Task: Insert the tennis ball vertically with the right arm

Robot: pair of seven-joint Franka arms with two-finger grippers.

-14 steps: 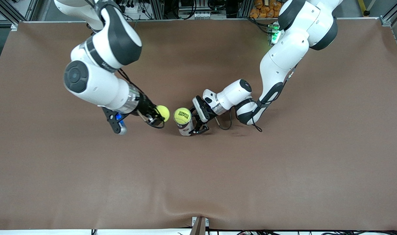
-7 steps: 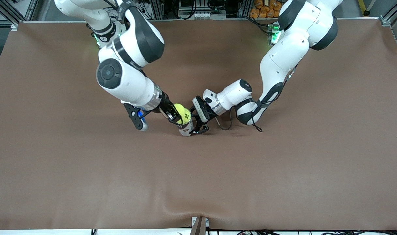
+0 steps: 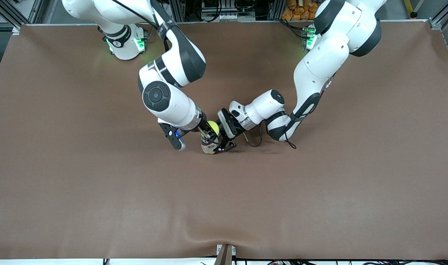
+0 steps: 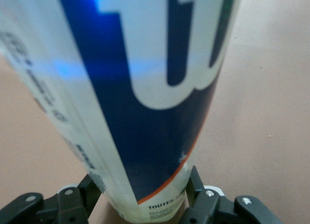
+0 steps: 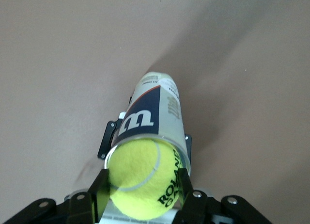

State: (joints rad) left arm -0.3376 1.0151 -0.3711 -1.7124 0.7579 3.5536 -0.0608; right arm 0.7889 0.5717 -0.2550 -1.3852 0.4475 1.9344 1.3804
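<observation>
Sitting between the right gripper's (image 5: pixel 140 192) fingers (image 5: pixel 99 190), tennis ball (image 5: pixel 143 183) tops can (image 5: pixel 152 112).

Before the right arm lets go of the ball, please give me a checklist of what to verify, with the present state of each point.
1. Right gripper is shut on the tennis ball: ok.
2. Left gripper is shut on the can low on its body, holding it: ok.
3. Can stands upright on the table: ok.
4. Ball is centred over the can's open mouth: ok, it sits right at the rim.
5. Ball is already below the rim: not ok, most of it shows above.
6. Room inside the can for this ball: cannot tell.
</observation>
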